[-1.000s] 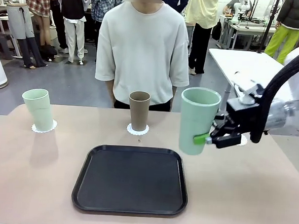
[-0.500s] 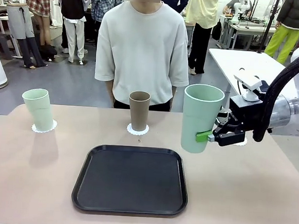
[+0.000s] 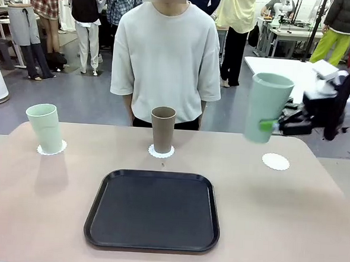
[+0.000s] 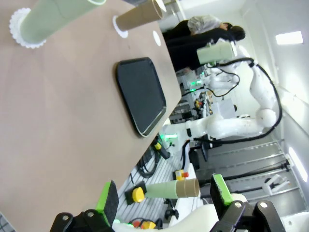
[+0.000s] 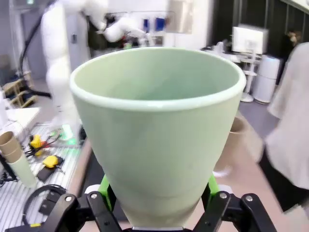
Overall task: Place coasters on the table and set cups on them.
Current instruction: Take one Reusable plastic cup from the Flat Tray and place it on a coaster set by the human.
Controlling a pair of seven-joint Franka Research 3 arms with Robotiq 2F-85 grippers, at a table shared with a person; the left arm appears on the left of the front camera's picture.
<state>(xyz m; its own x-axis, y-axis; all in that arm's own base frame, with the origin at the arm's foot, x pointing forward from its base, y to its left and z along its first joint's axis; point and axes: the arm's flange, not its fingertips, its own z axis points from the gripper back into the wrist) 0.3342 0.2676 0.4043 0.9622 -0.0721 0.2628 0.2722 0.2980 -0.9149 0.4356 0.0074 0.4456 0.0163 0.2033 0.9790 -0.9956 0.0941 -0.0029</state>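
My right gripper [image 3: 271,125] is shut on a pale green cup [image 3: 267,107] and holds it upright in the air, above and a little left of a bare white coaster [image 3: 276,161] at the table's far right. In the right wrist view this cup [image 5: 159,125] stands between the green pads [image 5: 104,186]. A second pale green cup [image 3: 44,127] stands on a coaster [image 3: 51,149] at the far left. A brown cup [image 3: 162,128] stands on a coaster [image 3: 161,152] at the far middle. My left gripper [image 4: 164,195] is open and holds nothing, off the table's side.
A black rounded-square tray [image 3: 153,210] lies bare in the middle of the beige table [image 3: 288,221]. A person in a pale shirt [image 3: 166,53] stands at the far edge behind the brown cup. A white table [image 3: 286,69] stands at the back right.
My right gripper has carried the pale green cup up and to the right, from beside the tray to above the bare coaster. The other cups have not moved.
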